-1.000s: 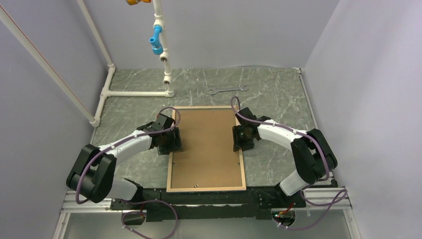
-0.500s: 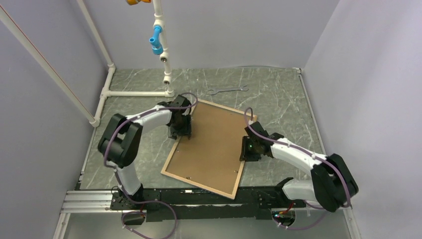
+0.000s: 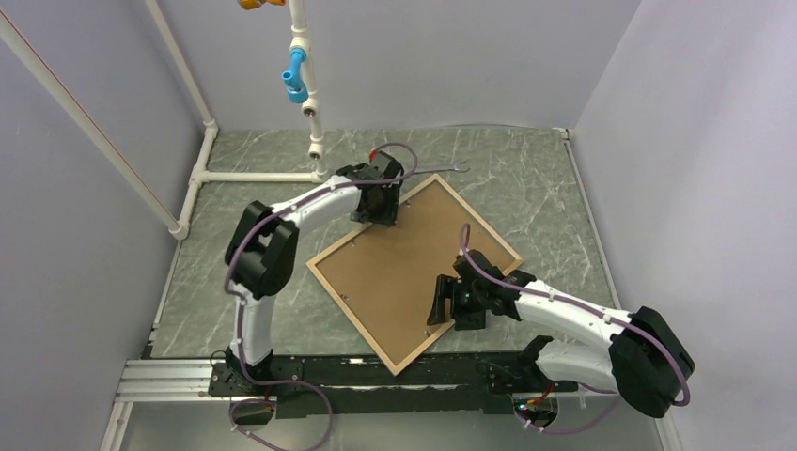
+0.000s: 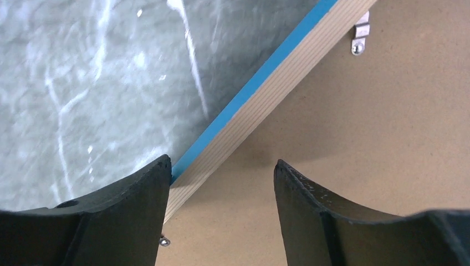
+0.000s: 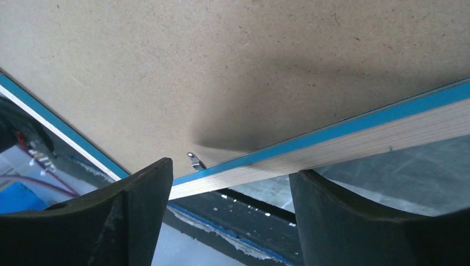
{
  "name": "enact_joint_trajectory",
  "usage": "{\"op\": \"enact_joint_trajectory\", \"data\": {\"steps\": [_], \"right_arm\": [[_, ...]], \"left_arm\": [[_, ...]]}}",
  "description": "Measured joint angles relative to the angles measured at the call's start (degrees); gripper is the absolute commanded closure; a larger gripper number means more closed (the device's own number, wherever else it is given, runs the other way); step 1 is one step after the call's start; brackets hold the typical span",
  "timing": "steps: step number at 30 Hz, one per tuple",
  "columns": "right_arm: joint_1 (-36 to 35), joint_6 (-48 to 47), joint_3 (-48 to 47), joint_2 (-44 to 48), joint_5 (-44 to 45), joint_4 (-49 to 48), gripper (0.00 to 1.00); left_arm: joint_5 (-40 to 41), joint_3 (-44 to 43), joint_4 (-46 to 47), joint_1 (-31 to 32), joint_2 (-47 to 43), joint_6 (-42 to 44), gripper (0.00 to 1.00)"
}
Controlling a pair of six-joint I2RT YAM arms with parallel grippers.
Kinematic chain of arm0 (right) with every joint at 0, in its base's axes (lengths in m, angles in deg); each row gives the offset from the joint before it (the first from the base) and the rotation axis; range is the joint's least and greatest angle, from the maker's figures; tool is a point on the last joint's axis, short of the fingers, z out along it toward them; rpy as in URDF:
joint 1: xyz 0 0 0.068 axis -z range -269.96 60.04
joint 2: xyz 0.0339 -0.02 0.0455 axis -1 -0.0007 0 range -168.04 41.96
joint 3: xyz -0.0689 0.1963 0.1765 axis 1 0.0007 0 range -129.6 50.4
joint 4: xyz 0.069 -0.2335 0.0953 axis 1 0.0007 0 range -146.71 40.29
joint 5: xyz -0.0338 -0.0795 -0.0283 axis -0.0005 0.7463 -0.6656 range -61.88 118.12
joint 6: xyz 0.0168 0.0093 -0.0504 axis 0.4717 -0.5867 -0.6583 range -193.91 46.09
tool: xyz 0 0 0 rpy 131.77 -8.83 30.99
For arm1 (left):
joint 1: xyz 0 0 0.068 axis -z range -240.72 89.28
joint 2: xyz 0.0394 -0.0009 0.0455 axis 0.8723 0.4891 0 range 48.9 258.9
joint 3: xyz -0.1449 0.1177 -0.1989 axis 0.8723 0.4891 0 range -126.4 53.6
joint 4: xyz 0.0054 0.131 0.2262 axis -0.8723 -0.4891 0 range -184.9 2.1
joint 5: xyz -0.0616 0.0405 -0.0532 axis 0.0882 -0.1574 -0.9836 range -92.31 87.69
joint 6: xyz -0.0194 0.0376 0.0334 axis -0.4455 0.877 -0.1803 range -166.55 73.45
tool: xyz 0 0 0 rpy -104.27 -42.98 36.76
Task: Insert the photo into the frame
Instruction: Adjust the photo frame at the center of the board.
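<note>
The frame point(image 3: 350, 318) lies back up on the table, turned to a diamond. Its pale wood rail with a blue edge point(image 4: 277, 83) surrounds a brown backing board point(image 3: 404, 272). The photo is hidden. My left gripper point(image 3: 381, 209) is at the far-left rail near the top corner. It is open point(image 4: 221, 166), one finger outside the rail and one over the board. My right gripper point(image 3: 440, 305) is at the near-right rail, open point(image 5: 230, 169). That rail point(image 5: 360, 136) crosses between its fingers and meets the right one.
A metal wrench point(image 3: 442, 170) lies just beyond the frame's top corner, partly behind the left arm. White pipework point(image 3: 254, 175) stands at the far left. The black base rail point(image 3: 329, 374) runs just below the frame's near corner. Small metal clips point(image 4: 360, 36) hold the board.
The frame has turned clockwise from square to diagonal. My left gripper swung away and right with its edge. My right gripper came nearer, and its jaws widened.
</note>
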State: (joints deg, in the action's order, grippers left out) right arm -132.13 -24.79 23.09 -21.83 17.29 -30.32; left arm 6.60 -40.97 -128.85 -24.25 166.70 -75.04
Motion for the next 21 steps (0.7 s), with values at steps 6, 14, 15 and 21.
{"op": "enact_joint_trajectory", "data": {"steps": [6,14,15,21], "right_arm": [[-1.6,0.4,-0.2,0.1,-2.7,-1.7,0.07],[-1.6,-0.1,-1.6,1.8,-1.7,-4.7,0.04],[-1.7,-0.1,-1.7,1.7,-1.7,-5.4,0.04],[-1.8,0.0,-1.8,0.0,-1.7,-7.4,0.04]], "left_arm": [[3.8,19.3,5.4,0.9,-20.3,-2.5,0.30],[-2.1,45.0,5.3,4.9,-48.2,-14.9,0.29],[-2.5,46.8,5.0,4.9,-48.6,-15.7,0.29],[-3.0,46.1,0.9,4.6,-42.9,-17.4,0.31]]}}
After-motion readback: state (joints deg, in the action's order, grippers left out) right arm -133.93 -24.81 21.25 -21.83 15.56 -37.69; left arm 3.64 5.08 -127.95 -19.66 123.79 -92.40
